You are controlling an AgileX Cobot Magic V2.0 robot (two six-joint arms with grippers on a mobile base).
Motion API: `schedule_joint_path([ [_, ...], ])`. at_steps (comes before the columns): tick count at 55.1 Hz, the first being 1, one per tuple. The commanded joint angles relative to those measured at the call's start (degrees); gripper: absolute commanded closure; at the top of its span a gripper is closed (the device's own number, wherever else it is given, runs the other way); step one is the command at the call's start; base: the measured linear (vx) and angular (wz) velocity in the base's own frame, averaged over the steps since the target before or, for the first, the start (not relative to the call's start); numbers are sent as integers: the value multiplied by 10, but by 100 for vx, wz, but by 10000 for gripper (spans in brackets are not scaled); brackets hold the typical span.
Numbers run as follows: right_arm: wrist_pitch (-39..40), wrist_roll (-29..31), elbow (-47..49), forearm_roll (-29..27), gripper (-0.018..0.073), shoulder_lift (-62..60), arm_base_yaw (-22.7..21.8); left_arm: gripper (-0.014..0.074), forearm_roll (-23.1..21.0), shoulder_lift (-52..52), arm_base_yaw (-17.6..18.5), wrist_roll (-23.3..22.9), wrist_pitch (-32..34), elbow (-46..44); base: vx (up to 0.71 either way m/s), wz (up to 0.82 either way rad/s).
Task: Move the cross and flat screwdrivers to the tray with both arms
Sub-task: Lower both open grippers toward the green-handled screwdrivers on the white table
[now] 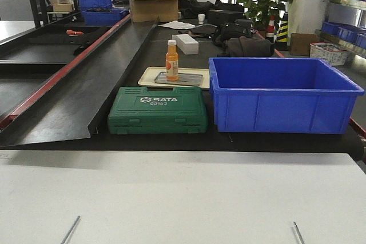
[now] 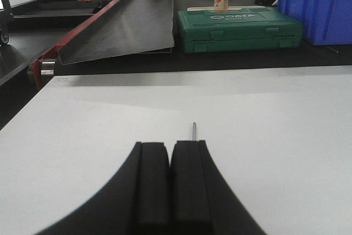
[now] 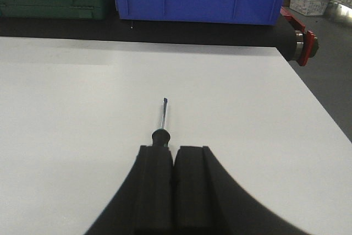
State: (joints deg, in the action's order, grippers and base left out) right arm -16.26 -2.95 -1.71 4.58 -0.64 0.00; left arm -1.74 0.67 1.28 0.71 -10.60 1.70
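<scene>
Two screwdrivers lie on the white table (image 1: 183, 192). In the front view only their thin silver shafts show at the bottom edge, one on the left (image 1: 71, 230) and one on the right (image 1: 297, 233). My left gripper (image 2: 170, 144) is shut, fingers pressed together, hovering over the left screwdriver; just its shaft tip (image 2: 194, 129) pokes out past the right finger. My right gripper (image 3: 174, 148) is shut too. The right screwdriver (image 3: 163, 116) shows its black-green handle end and shaft beyond the left finger, not between the jaws. The tray is in view behind the green case.
Beyond the white table stand a green SATA tool case (image 1: 158, 110) and a deep blue bin (image 1: 280, 92). Behind the case, an orange bottle (image 1: 171, 59) stands on a small steel tray (image 1: 191, 78). A black sloping metal sheet (image 1: 97, 78) runs along the left.
</scene>
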Motion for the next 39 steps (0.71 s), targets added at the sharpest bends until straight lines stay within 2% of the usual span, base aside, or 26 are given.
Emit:
schedule_joint_path([
  [1,46,1,-5,5,567,-3,-2,602,-1,2,-1,-7,46,-16,0,0],
  [33,47,3,-5,6,567,-3,-2,602,-1,2,-1,-2,57,-17,0,0],
  [39,51,33,-5,44,567,-3,-2,602,-1,2,-1,-2,92,-17,0,0],
])
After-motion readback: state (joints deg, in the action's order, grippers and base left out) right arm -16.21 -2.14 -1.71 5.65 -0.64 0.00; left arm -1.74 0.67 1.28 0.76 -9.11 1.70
